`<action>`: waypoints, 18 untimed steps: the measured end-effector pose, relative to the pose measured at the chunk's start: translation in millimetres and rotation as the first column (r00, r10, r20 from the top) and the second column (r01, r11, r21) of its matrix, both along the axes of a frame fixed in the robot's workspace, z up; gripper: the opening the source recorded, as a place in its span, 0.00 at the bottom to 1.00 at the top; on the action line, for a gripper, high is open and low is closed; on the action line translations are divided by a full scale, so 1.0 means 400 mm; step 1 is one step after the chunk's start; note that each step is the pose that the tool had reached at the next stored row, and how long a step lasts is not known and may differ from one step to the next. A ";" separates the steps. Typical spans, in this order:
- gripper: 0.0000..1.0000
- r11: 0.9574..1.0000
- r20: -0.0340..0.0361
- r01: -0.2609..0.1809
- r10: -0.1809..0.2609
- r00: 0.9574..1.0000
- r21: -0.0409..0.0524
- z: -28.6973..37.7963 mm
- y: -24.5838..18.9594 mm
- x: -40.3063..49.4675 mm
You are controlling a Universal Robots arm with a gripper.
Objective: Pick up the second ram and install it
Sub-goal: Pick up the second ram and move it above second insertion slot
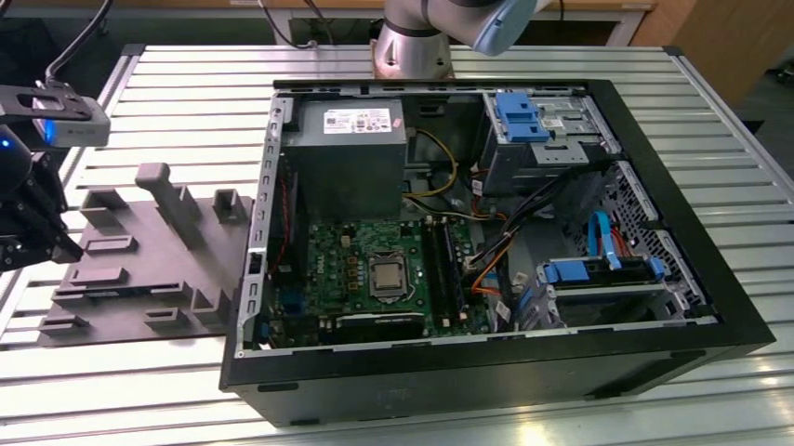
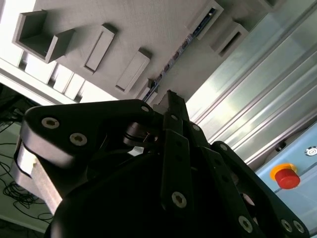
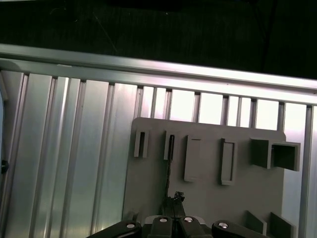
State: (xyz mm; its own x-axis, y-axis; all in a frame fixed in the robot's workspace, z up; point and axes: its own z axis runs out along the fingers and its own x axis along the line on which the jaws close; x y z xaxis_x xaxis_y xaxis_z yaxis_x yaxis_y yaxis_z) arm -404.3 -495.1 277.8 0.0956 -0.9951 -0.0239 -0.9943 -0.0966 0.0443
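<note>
Since the second ram (image 3: 171, 168) is a thin flat strip, it is judged light and stiff but fragile, with small blocks along its side that should not be squeezed. Hold is best taken across the two flat faces near mid-length, away from the contact edge. In both wrist views the second ram (image 2: 183, 47) is seen edge-on, resting on the grey holder plate (image 1: 137, 269) with its far end seated in a small slotted block, not yet lifted. The plate is laid on the slatted metal table (image 1: 162, 74), just beside the open computer case (image 1: 496, 372) on the exterior view's left. The green board (image 1: 360, 269) is mounted inside the case. The gripper (image 3: 174, 197) is placed over the near end of the strip, and its fingers appear pressed together with nothing pinched between them. Contact with the strip cannot be told; a gap is judged likely.
</note>
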 end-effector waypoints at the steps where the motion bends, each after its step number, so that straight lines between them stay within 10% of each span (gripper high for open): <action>1: 0.11 1.000 0.000 0.000 0.000 1.000 0.000 -0.001 0.000 0.000; 18: 0.11 1.000 0.000 0.000 0.000 1.000 0.000 -0.017 0.000 0.000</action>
